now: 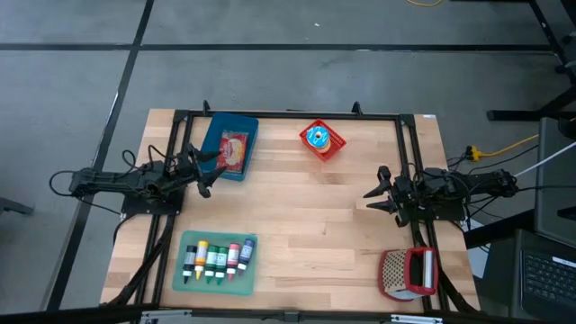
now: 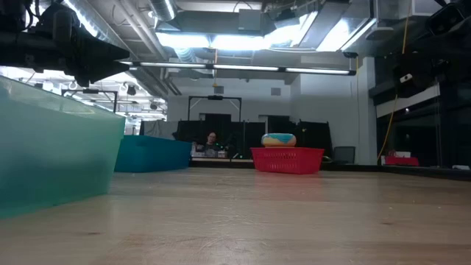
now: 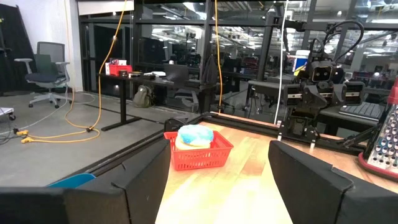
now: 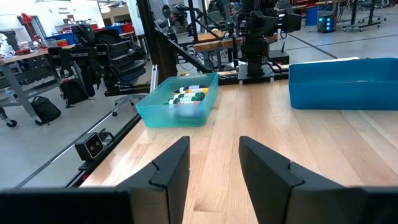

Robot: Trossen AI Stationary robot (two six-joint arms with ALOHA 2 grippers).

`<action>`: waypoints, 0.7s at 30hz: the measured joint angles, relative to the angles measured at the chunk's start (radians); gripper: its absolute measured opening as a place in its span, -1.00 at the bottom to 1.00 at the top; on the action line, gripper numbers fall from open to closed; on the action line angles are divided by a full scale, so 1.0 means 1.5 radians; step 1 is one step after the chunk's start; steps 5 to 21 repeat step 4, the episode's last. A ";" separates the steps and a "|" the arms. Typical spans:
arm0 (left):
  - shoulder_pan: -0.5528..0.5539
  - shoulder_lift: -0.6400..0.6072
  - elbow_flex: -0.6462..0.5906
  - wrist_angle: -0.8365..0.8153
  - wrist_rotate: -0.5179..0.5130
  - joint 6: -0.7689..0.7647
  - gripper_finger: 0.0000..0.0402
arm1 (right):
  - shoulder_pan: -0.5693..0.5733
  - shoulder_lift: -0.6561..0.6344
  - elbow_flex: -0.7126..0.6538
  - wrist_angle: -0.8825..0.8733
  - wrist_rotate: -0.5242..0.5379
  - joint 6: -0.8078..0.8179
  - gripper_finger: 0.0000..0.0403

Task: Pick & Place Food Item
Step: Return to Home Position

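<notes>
Wooden desk (image 1: 315, 225), open workshop behind. Green bin (image 1: 214, 288) sat at the desk's front left corner with the food coloring bottles (image 1: 218, 259) rowed inside. The low view gave only its wall. Left end effector (image 1: 214, 174) hung by the left edge and right end effector (image 1: 373, 191) by the right edge, both with fingers apart and empty, likely parked because sorting looked done.

Bright ceiling lights (image 2: 243, 40) glare; tabletop (image 1: 297, 207) evenly lit.

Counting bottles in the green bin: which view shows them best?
High view: straight down, bottles lie side by side in the green bin. Right wrist view shows them far off; low view only the bin's wall; left wrist view nothing.
</notes>
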 joint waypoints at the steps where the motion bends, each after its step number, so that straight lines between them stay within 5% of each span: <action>1: 0.000 0.000 0.000 0.000 0.000 0.000 0.33 | 0.000 0.000 0.000 0.000 0.000 0.000 -0.30; 21: 0.000 0.000 0.000 0.000 0.000 0.000 0.33 | 0.000 0.000 0.000 0.000 0.000 0.000 -0.30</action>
